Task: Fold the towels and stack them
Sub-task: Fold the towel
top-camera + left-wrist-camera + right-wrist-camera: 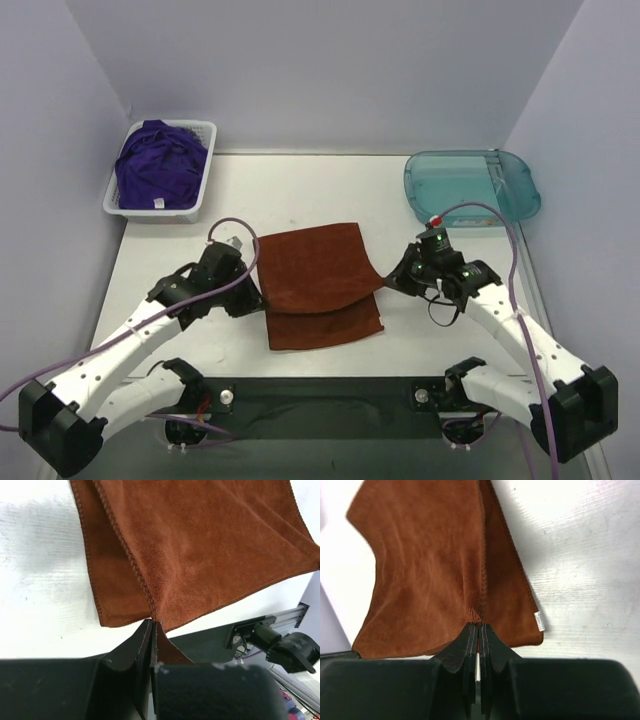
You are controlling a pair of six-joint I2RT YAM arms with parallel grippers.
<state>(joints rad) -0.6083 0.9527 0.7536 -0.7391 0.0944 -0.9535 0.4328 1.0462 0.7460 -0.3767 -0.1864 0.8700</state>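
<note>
Rust-orange terry-cloth towel (pixel 320 285), half-folded on the white table (pixel 300 190), has left claw (pixel 258 292) and right claw (pixel 388 280) clamped on opposite edges.

half-folded towel (pixel 320 285) at centre, between left gripper (pixel 262 296) and right gripper (pixel 388 281); basket (pixel 150 214) at far left corner, bunched towels (pixel 158 170) in it; tray (pixel 470 185) at far right corner.

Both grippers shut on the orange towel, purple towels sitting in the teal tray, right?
No. The top view shows the purple towels in the white basket, not the tray. Left gripper and right gripper are both shut on the orange towel.
</note>
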